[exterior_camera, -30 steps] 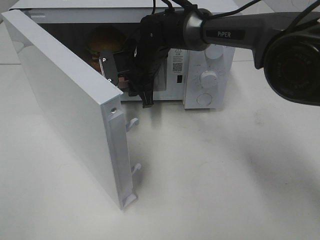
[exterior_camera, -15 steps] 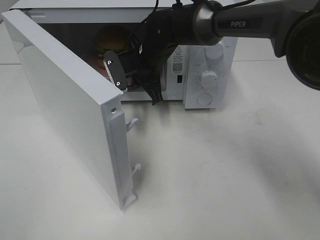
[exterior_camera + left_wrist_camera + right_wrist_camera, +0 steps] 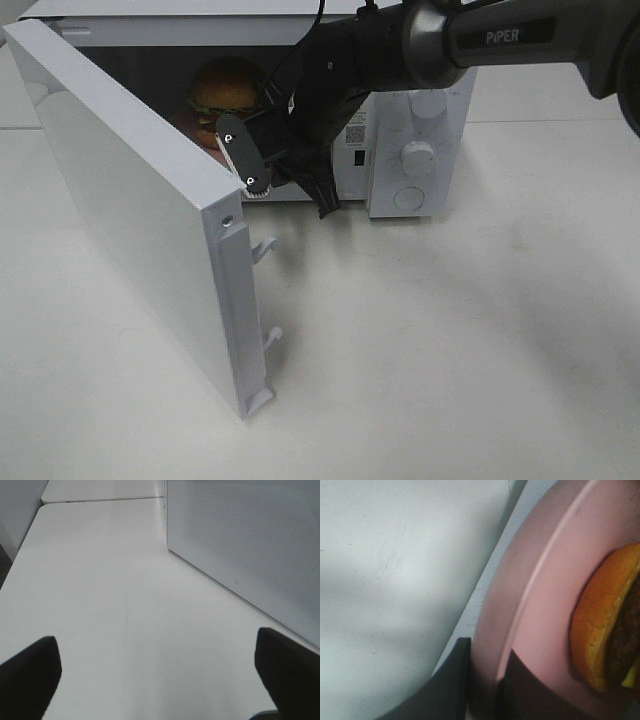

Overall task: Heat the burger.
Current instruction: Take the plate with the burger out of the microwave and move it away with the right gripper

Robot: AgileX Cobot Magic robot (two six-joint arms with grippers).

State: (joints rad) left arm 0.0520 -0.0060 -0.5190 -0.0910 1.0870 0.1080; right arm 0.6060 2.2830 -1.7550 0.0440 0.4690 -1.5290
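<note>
The burger (image 3: 228,85) has a golden bun and sits on a pink plate (image 3: 190,128) inside the open microwave (image 3: 420,130). My right gripper (image 3: 255,180) reaches into the opening from the right, at the plate's near edge. The right wrist view shows the plate's rim (image 3: 540,580) running between the two dark fingers of the right gripper (image 3: 485,690), which are shut on it. The burger's bun (image 3: 602,625) lies just beyond. My left gripper (image 3: 157,660) hangs open over bare table, with nothing between its fingers.
The microwave's white door (image 3: 130,200) swings wide toward the front left, with two latch hooks on its free edge. Its perforated face (image 3: 250,545) stands close beside the left gripper. Knobs (image 3: 418,157) are on the right-hand panel.
The right arm has drawn back to the right and slightly outward from the microwave. More of the burger now shows. The left gripper has not changed.
</note>
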